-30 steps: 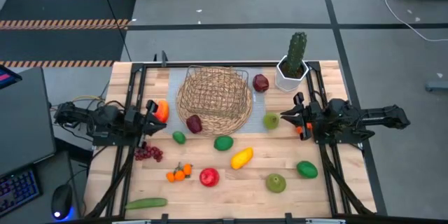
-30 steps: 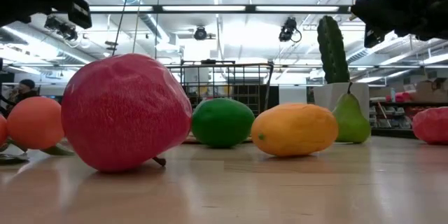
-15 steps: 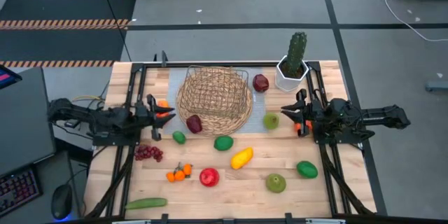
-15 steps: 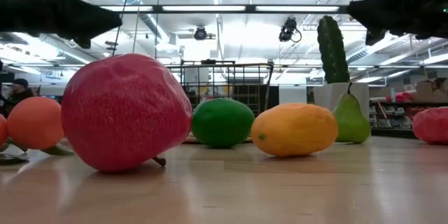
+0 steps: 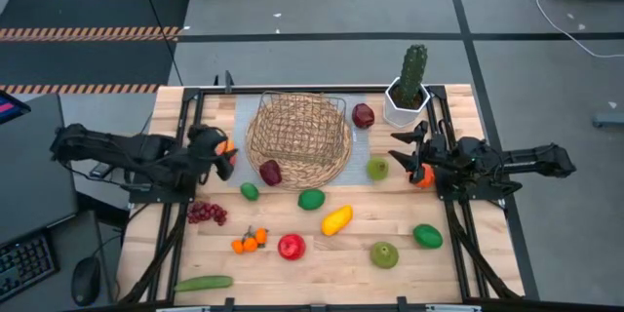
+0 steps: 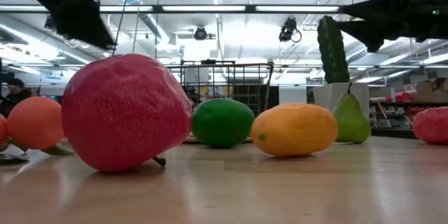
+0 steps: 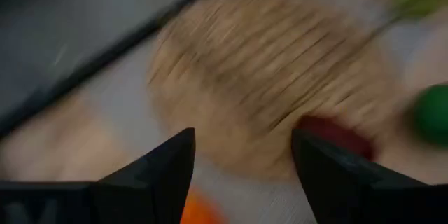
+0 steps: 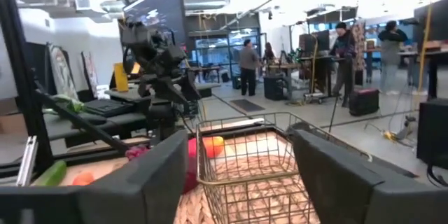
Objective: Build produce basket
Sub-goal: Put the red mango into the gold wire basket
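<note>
- The basket (image 5: 299, 140) rests on the far-centre area of the bench (image 5: 322, 263). A dark red fruit (image 5: 271, 172) lies on the woven mat just outside the basket's near-left corner.
- The left pincer (image 5: 222, 154) is positioned just left of the basket, above an orange fruit (image 5: 224, 146) at the bench's left edge. In the left wrist view its fingers (image 7: 157, 171) are spread, with nothing between them; the basket (image 7: 273, 84) fills the area ahead.
- The right pincer (image 5: 402, 154) is positioned right of the basket, beside a green pear (image 5: 377, 168). In the right wrist view its fingers (image 8: 150, 182) are spread and empty, and they point toward the basket (image 8: 245, 161).
- A second dark red fruit (image 5: 363, 115) lies between the basket and the white cactus pot (image 5: 405, 103).
- The remaining produce lies loose on the near half of the bench:
  - a small green fruit (image 5: 250, 191) and a lime (image 5: 311, 198) just near of the basket;
  - a yellow mango (image 5: 336, 219) and a red fruit (image 5: 291, 246);
  - small orange fruits (image 5: 248, 243) and purple grapes (image 5: 207, 214);
  - a cucumber (image 5: 203, 283) at the near-left corner;
  - an olive-green fruit (image 5: 384, 253) and a green fruit (image 5: 427, 236) on the near right.
- People stand in the room beyond the bench in the right wrist view.
</note>
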Controlling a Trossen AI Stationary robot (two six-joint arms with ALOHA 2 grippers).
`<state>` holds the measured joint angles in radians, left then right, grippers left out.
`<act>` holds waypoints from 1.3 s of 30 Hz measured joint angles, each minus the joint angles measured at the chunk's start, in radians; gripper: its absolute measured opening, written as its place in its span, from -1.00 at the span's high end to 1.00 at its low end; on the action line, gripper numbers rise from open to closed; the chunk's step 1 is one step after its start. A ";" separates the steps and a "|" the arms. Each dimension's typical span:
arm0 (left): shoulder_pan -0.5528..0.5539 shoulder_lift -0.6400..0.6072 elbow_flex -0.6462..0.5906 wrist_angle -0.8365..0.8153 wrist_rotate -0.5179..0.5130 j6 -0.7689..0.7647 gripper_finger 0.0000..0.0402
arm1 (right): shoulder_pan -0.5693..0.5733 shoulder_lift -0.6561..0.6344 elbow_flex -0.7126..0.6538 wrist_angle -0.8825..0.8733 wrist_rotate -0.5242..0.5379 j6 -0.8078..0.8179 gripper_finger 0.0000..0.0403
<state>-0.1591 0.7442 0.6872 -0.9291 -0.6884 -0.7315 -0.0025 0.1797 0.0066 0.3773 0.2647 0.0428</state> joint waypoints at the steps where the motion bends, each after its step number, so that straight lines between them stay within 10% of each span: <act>1: 0.019 0.030 0.014 -0.069 0.020 -0.062 -0.25 | 0.000 0.001 0.000 -0.001 0.010 0.006 -0.40; 21: 0.389 0.413 0.024 -0.134 0.391 -0.143 -0.35 | 0.002 0.005 0.000 -0.076 -0.001 0.094 -0.62; 39: 0.505 0.545 0.024 -0.059 0.449 -0.047 -0.35 | 0.003 0.005 0.000 -0.083 -0.008 0.089 -0.61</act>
<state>0.3459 1.2890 0.7113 -0.9881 -0.2398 -0.7784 0.0006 0.1852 0.0067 0.2947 0.2571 0.1323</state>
